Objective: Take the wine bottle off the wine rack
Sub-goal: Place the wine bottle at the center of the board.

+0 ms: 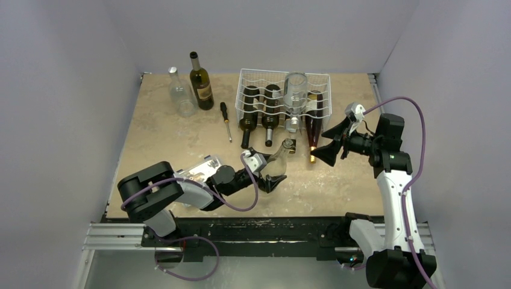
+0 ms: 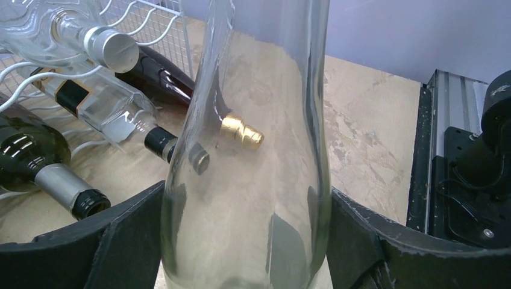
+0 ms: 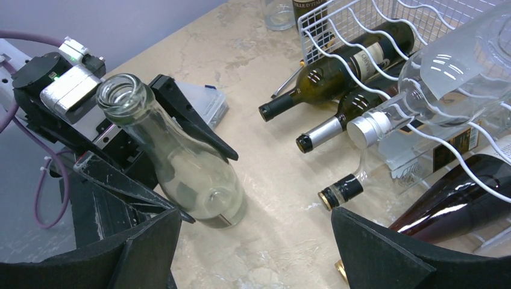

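Observation:
My left gripper (image 1: pixel 270 176) is shut on a clear empty bottle (image 1: pixel 278 161), its fingers (image 2: pixel 120 241) pressed on both sides of the body (image 2: pixel 253 180). The bottle is held tilted with its base clear of the table, in front of the white wire wine rack (image 1: pixel 244 90). The rack holds two dark green bottles (image 1: pixel 249 111), two clear bottles (image 1: pixel 294 96) and a dark red bottle (image 1: pixel 313 123), all lying with necks toward me. My right gripper (image 1: pixel 328 144) is open and empty beside the red bottle's neck; its view shows the held bottle (image 3: pixel 193 174) and the rack (image 3: pixel 337 48).
A clear bottle (image 1: pixel 181 93) and a dark wine bottle (image 1: pixel 200 81) stand upright at the back left. A screwdriver (image 1: pixel 226 120) lies left of the rack. A clear plastic box (image 1: pixel 202 168) sits by my left arm. Walls close in on both sides.

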Controlling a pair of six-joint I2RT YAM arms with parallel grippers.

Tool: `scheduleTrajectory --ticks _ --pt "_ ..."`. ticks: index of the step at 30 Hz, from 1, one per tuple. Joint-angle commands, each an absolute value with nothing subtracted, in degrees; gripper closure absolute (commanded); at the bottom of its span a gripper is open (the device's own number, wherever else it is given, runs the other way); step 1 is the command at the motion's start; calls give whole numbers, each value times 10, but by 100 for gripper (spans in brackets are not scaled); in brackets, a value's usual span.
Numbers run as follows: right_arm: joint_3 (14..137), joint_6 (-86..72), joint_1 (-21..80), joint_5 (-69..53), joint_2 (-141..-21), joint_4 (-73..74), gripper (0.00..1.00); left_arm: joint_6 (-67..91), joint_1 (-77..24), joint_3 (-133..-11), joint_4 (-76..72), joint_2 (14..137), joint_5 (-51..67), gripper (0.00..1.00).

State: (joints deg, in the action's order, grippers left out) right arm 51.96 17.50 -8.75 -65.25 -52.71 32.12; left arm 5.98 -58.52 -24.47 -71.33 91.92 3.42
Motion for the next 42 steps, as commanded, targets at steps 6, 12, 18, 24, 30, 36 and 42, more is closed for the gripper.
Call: scheduleTrajectory --ticks 6,12,18,24,30,36,42 --pt "513 169 -90 -650 -522 307 1 80 -585 -202 -816 885 38 89" --pt "512 169 -90 -648 -523 308 1 81 -585 -191 -816 884 35 78" --pt "512 170 -91 -648 -524 308 1 81 -587 -177 -815 869 22 55" --pt "513 171 -91 -647 -524 309 1 90 -589 -162 -815 859 18 41" --pt "514 179 -90 -648 -524 317 1 103 -591 -133 -812 824 2 22" --pt "516 191 -91 -649 -524 325 1 108 -591 -128 -708 753 2 10" --pt "517 194 -91 -646 -523 327 1 102 -591 -129 -615 702 2 6"
